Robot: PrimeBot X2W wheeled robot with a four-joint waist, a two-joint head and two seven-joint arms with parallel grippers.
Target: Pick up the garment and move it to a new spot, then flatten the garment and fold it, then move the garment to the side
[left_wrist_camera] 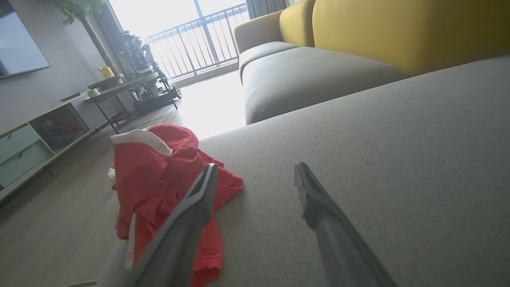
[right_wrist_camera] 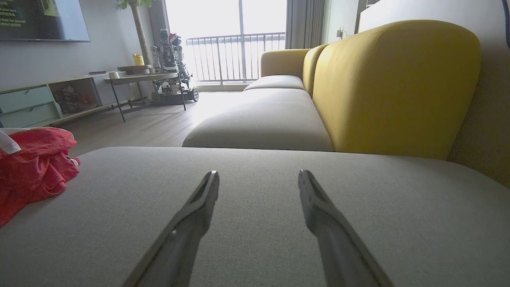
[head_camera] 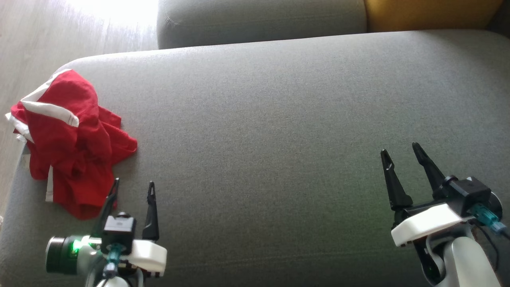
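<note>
Head view looks down on a broad grey sofa seat [head_camera: 279, 119] that spans nearly the whole width, with a second grey seat behind it and a yellow backrest [right_wrist_camera: 394, 87] rising at the far right. On the wall across the room, in the right wrist view, a television [right_wrist_camera: 44, 20] carries a few lines of pale text, too blurred to read. A red garment [head_camera: 67, 143] with white trim lies crumpled at the seat's left edge, near the far corner, part of it drooping over the side. The left gripper [head_camera: 134, 183] sits just beside the garment's near edge with its two dark fingers spread wide and nothing between them; one fingertip overlaps the red cloth, though whether it touches cannot be told. The right gripper [head_camera: 399, 149] hovers over bare cushion at the right, well apart from the garment, fingers likewise spread wide and empty.
</note>
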